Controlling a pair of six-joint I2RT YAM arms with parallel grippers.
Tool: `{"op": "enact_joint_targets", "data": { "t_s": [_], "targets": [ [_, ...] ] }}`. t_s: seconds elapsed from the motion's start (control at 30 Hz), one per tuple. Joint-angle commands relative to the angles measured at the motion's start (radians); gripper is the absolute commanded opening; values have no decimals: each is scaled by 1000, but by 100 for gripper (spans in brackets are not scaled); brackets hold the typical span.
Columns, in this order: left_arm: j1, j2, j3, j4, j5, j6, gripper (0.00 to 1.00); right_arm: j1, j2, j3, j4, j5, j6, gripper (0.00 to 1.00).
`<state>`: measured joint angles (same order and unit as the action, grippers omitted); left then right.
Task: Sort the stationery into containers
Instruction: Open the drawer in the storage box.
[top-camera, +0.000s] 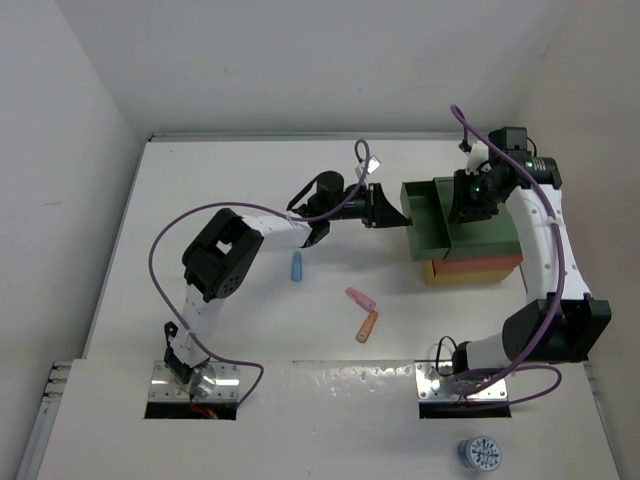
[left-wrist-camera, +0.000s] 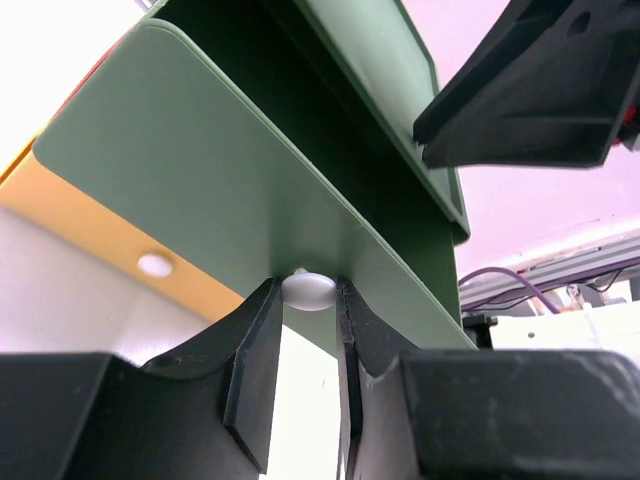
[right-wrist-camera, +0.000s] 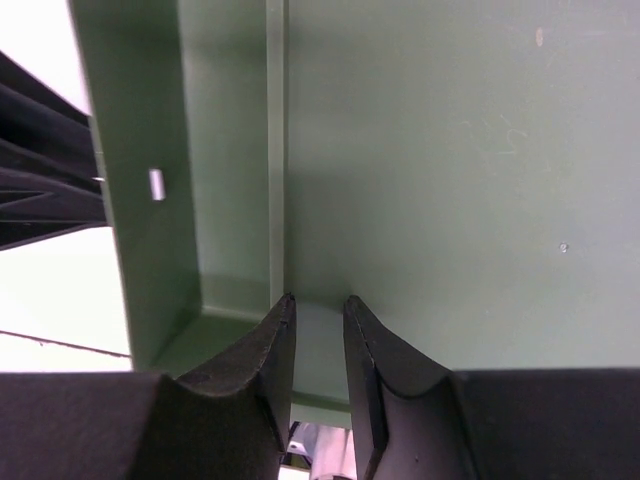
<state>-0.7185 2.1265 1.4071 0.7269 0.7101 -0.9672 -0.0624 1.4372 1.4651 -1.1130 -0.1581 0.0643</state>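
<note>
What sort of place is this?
Probably a robotics lab test cell: two white-and-black robot arms bolted to a plain white table, bare white walls boxing it in, and stacked green, orange and yellow drawers with stubby markers as props.

Three drawers are sitting stacked at the table's right side: green drawer (top-camera: 485, 240) on top, red-orange drawer (top-camera: 480, 263) under it, yellow drawer (top-camera: 470, 276) at the bottom. The green drawer is overhanging the stack to the left, pulled out from under the unit's fixed green top. A blue marker (top-camera: 297, 265) is lying alone mid-table, pointing far-to-near. The pink marker (top-camera: 360, 298) and orange marker (top-camera: 368, 326) are lying just beside each other, nearer my bases, ends almost meeting. My left gripper (left-wrist-camera: 305, 298) is pinching the white knob on the green drawer's front.
</note>
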Motion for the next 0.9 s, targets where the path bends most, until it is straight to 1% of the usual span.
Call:
{"op": "enact_joint_targets", "data": {
  "t_s": [0.0,0.17,0.43,0.47,0.53,0.57,0.63,0.67,0.73,0.77,0.87],
  "targets": [
    [33,-69,-48,-49,12,61,4,-4,42,-5,-25,51,-4,26],
    [56,-125,-123,-50,9,48,3,-8,51,-3,-27,60,-9,26],
    [91,-163,-155,-89,12,79,5,-8,46,-3,-27,54,-1,26],
    [91,-163,-155,-96,14,88,10,-8,46,-2,-27,55,-1,26],
    [93,-163,-149,-107,17,94,18,-8,43,1,-27,54,-1,27],
    [94,-165,-149,-112,17,97,28,-8,46,6,-27,54,2,26],
    [94,-166,-142,-118,19,107,39,-8,46,12,-30,51,5,27],
    [96,-168,-140,-124,14,111,49,-8,46,18,-30,51,5,27],
    [96,-178,-134,-138,12,125,59,-8,46,24,-34,49,5,27],
    [97,-186,-132,-155,6,137,67,-8,46,32,-36,49,2,27],
    [106,-221,-143,-172,-15,162,72,-10,45,49,-38,45,2,27]
  ]
}}
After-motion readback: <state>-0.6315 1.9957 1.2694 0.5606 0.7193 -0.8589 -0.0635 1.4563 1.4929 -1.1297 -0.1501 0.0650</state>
